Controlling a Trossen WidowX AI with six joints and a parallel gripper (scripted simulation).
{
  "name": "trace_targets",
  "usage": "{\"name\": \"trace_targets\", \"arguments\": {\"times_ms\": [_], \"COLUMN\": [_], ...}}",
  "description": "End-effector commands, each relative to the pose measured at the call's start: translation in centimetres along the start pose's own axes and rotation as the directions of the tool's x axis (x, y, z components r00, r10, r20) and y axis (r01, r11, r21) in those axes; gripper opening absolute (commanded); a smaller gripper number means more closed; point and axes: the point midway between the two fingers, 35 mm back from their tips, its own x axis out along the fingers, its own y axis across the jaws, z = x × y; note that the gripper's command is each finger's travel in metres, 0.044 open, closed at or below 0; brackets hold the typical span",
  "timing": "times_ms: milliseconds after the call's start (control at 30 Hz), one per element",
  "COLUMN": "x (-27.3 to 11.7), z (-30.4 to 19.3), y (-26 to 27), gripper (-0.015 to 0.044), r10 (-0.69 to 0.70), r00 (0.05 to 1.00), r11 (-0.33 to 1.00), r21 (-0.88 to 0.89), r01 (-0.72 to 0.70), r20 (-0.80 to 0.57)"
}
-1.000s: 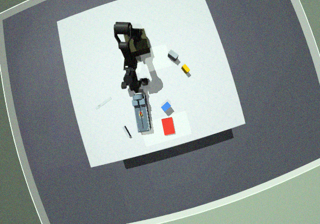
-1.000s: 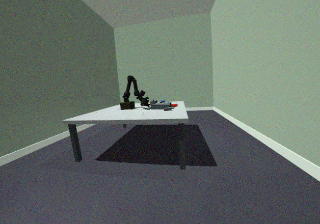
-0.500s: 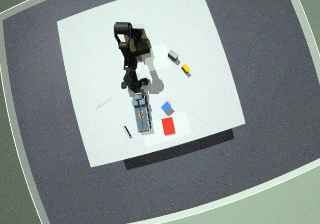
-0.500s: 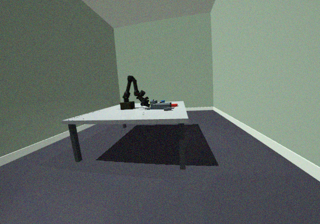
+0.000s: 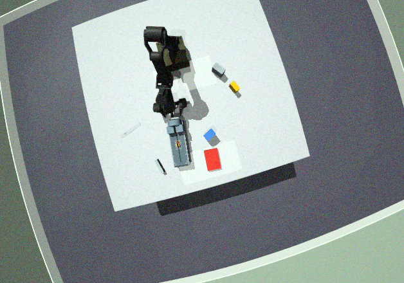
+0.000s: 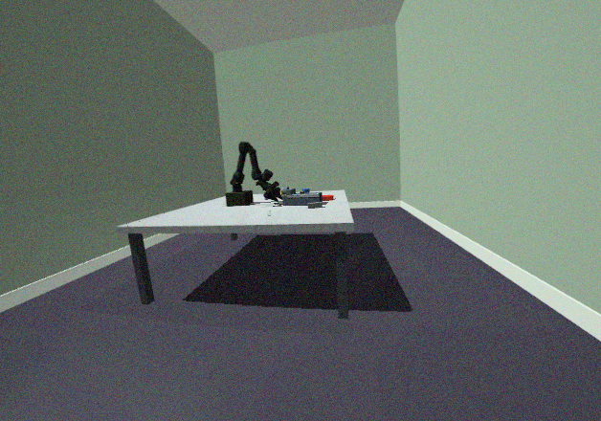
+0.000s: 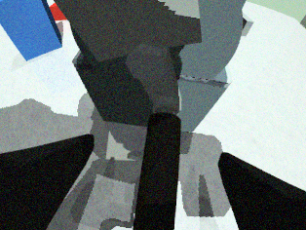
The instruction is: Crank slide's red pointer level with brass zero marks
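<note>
The grey-blue machine [image 5: 180, 155] [image 6: 301, 200] [image 7: 202, 99] stands on the white table, its crank end toward the arm. The small red pointer [image 5: 177, 142] is on its top beside the yellowish brass marks; at this size I cannot tell whether it is exactly level with them. In the wrist view, the black crank handle [image 7: 158, 175] sticks out toward me from the dark crank. My gripper [image 7: 157, 151] is open, one finger on each side of the handle, with a visible gap on both sides. In the top view the handle is hidden by the arm and gripper.
A blue block [image 5: 209, 134] [image 7: 31, 29] and a flat red block [image 5: 212, 159] [image 6: 327, 197] lie beside the machine. A black bar [image 5: 161, 166] and a pale strip [image 5: 131, 130] lie on its other side. A grey block [image 5: 218, 69] and a yellow block [image 5: 234, 86] are farther off, nearer the arm's base.
</note>
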Motion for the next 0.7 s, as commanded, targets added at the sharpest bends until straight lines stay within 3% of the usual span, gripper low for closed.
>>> {"name": "trace_targets", "arguments": {"times_ms": [0,467,667], "x": [-0.8,-3.5,-6.1], "z": [1.2,3.9,7.4], "y": [-0.1,-0.1,-0.3], "gripper": [0.0440,0.0440,0.0440], "r10": [-0.001,-0.001,-0.002], "r00": [1.000,1.000,1.000], "r11": [1.000,1.000,1.000], "r21": [-0.002,-0.002,-0.001], "r01": [0.001,0.001,0.002], "r20": [0.011,0.012,0.011]}}
